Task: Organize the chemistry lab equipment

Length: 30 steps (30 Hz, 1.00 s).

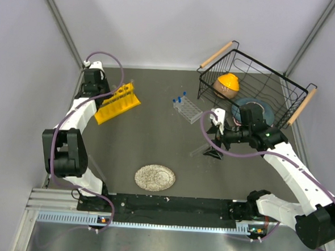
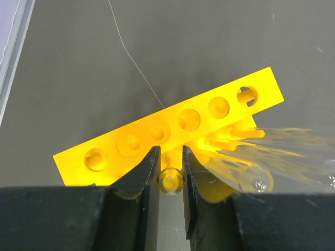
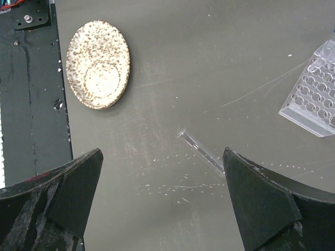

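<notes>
Six-hole rack (image 1: 118, 104): far left of the table (image 1: 155, 142).
Small rack (image 1: 187, 108): far middle, right of the six-hole rack, well apart.
Basket (image 1: 255, 85): far right corner, behind the small rack; a bowl (image 1: 225, 85) inside.
Disc (image 1: 154, 177): near middle, flat on the table.
Loose test tube (image 3: 201, 151): lying between disc and small rack, under the right end effector (image 3: 162, 151).
Held test tube (image 2: 170, 181): between the fingers of the left end effector (image 2: 170, 157), just beside the six-hole rack.
</notes>
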Each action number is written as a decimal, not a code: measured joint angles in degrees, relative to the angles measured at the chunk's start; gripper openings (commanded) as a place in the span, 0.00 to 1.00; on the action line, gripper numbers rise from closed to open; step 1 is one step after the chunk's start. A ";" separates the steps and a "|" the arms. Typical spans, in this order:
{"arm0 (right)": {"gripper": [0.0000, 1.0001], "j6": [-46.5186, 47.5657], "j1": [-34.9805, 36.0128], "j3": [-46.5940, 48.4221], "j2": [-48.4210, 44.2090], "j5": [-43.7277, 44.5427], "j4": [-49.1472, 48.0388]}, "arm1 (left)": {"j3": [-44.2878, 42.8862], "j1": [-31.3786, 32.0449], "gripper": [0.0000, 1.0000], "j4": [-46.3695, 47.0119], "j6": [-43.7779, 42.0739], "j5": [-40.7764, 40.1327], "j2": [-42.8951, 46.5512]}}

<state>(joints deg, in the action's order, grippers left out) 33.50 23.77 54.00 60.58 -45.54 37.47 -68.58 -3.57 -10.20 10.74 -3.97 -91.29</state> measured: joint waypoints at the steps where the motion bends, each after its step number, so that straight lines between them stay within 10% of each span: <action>1: 0.99 0.02 0.00 0.00 0.00 0.00 0.00 | 0.00 -0.04 0.06 0.04 -0.07 0.11 -0.35; 6: 0.99 0.02 0.00 0.00 0.39 0.02 0.00 | 0.00 -0.11 0.11 0.26 -0.42 0.68 -1.31; 9: 0.99 0.04 0.00 0.00 0.74 0.02 0.00 | 0.00 -0.11 0.40 0.15 -0.70 1.25 -1.31; 13: 0.99 0.26 0.00 0.00 1.11 0.20 0.02 | 0.00 -0.13 0.55 -1.38 -0.72 2.23 -1.40; 30: 0.99 2.56 0.00 -1.03 2.16 0.66 -0.07 | 0.55 -0.28 0.73 -7.67 0.98 2.75 11.17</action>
<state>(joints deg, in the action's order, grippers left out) 36.05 23.77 52.97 62.74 -44.88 37.41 -68.03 -3.86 -17.87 11.73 -1.21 -80.12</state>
